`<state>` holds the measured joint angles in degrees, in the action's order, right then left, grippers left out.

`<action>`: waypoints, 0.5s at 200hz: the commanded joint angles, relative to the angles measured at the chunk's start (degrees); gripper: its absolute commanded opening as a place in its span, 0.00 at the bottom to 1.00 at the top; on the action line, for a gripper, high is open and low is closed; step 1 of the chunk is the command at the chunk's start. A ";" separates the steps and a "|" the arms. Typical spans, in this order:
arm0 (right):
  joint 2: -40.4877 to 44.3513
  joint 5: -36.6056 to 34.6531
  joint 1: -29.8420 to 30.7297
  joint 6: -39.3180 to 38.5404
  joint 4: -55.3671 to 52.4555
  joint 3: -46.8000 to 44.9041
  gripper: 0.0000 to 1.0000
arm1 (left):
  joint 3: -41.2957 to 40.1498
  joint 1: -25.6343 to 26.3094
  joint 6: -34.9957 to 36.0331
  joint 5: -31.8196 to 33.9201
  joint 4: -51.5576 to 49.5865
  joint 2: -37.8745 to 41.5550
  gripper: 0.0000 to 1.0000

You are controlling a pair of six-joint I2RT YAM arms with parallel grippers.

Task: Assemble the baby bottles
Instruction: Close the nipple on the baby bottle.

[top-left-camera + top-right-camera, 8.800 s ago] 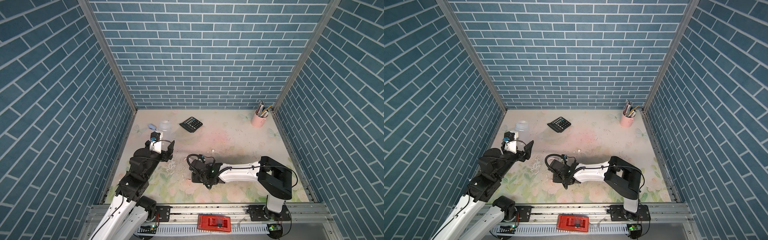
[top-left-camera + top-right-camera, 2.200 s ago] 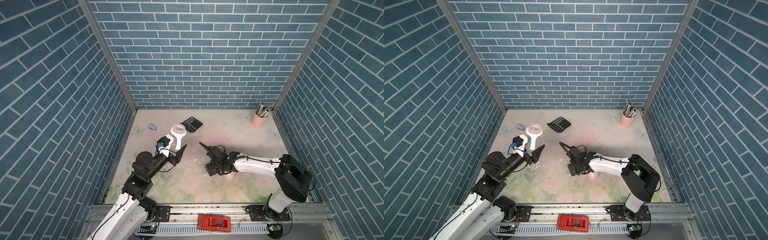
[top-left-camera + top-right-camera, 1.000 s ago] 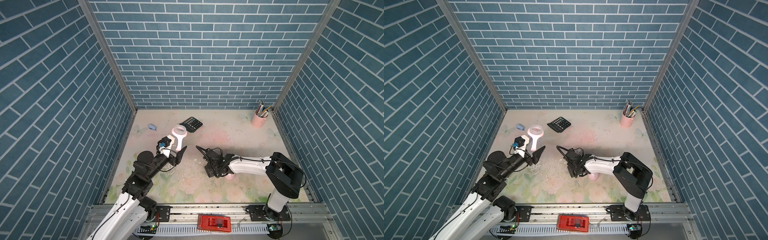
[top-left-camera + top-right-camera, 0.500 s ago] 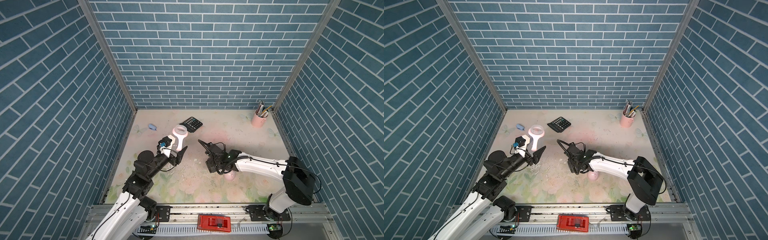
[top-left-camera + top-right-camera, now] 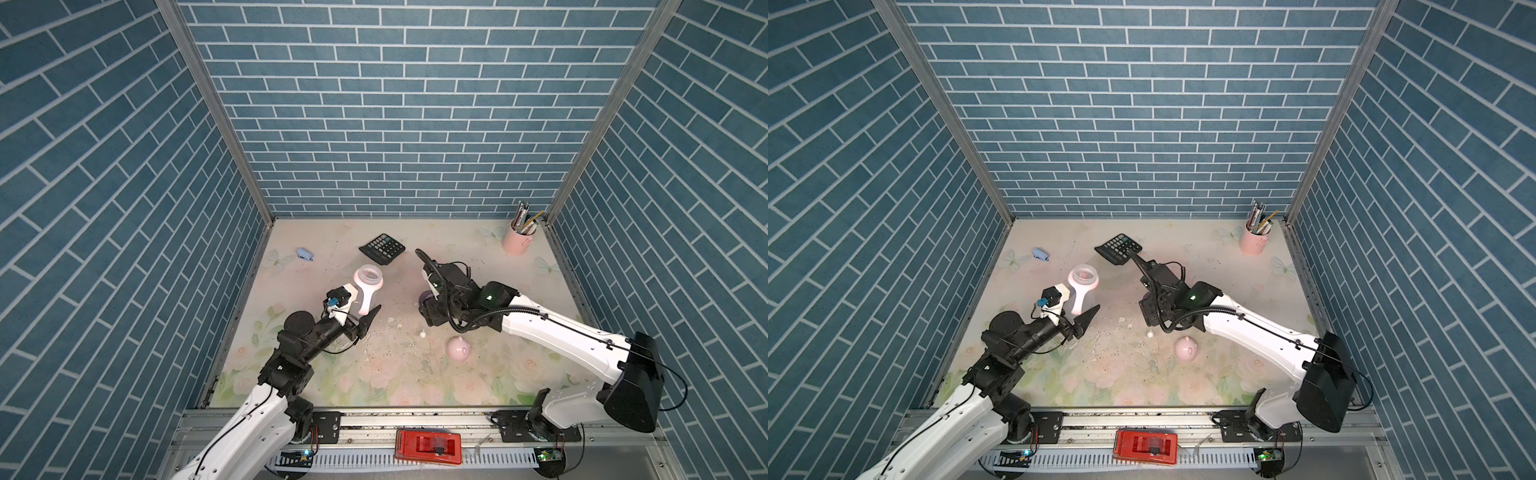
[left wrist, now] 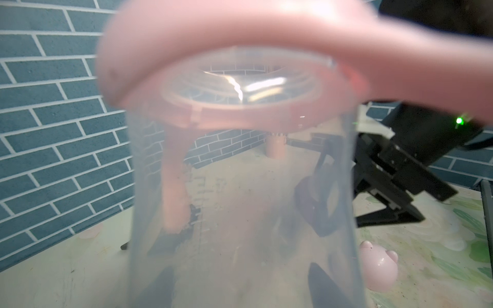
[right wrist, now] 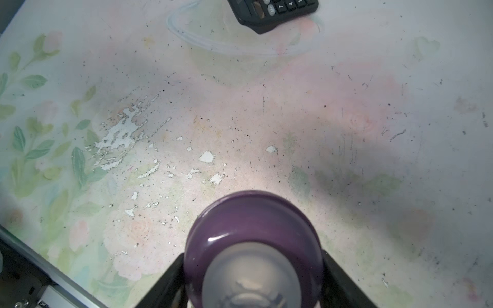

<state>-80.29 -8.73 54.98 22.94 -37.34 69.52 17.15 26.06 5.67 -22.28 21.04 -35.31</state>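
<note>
Left gripper (image 5: pixel 360 302) clamped on bottle body (image 5: pixel 367 279), left of centre, handle ring (image 6: pixel 240 34) seated, mouth upward. Right gripper (image 7: pixel 253 282) grasps purple collar (image 7: pixel 250 221), apart to right (dome cap (image 5: pixel 458 348) lies nearer, on table (image 5: pixel 415 386)). Align axes, lower squarely, then twist.

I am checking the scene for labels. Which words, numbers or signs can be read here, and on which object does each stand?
"7": on a key of the calculator, right wrist view.
"4": on the neighbouring key.
"1": on the next key, cut by the picture's edge.
Remaining calculator keys: too small or blurred to read.
Bottle body, purple collar, pink cap, pen cup, red box: no readable writing.
</note>
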 commanded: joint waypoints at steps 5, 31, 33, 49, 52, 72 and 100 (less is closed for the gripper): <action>2.26 1.54 -0.30 -3.91 -5.77 3.56 0.48 | -4.54 0.00 1.89 -4.31 14.81 -0.90 0.55; 3.81 3.33 -0.49 -5.46 -9.21 8.43 0.48 | -4.73 0.03 1.98 -6.03 15.86 -4.41 0.55; 3.89 3.47 -0.49 -5.58 -9.61 8.86 0.48 | -4.64 -0.01 2.02 -6.26 15.81 -4.59 0.55; 4.18 4.53 -0.55 -6.79 -12.62 13.20 0.48 | -4.54 -0.01 2.06 -8.12 16.49 -5.85 0.55; 4.25 4.68 -0.57 -7.01 -13.12 14.04 0.48 | -4.50 -0.03 2.06 -8.47 16.61 -6.17 0.55; 4.18 5.46 -0.62 -8.79 -17.15 20.30 0.48 | -4.46 0.02 1.71 -10.13 18.02 -7.68 0.55; 2.88 6.95 -0.72 -11.03 -22.66 30.18 0.48 | -3.76 0.01 1.80 -12.49 18.08 -8.98 0.55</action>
<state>-77.73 -3.81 54.57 15.62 -52.62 92.79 12.08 26.06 7.11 -31.11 35.75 -43.70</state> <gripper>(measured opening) 0.701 0.808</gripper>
